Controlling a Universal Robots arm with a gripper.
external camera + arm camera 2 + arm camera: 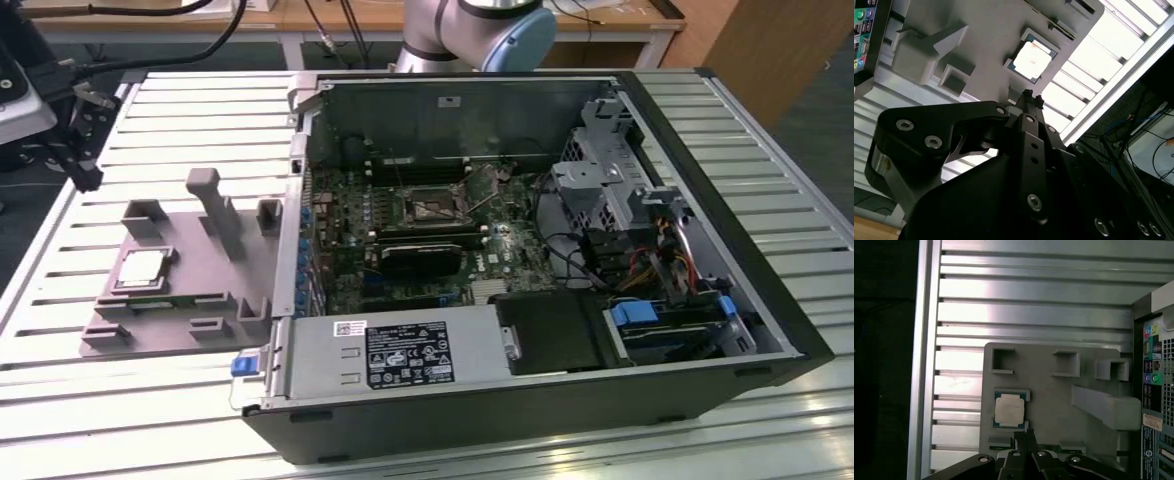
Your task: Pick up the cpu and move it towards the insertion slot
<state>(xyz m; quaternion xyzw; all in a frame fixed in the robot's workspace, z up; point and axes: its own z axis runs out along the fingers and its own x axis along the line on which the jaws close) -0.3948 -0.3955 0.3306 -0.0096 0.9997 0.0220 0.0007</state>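
Pick not begun: the cpu [143, 268] lies in the grey holder [163, 228], nine o'clock from the computer case [561, 412] in the exterior view. The tool [1024, 436] hovers near, fingers [1020, 439] together; grasping needs them parted.

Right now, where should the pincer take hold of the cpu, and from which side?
Probably by two opposite edges, from straight above: the cpu lies flat, face up, in a shallow pocket of the gray tray, so only its thin rim offers purchase.
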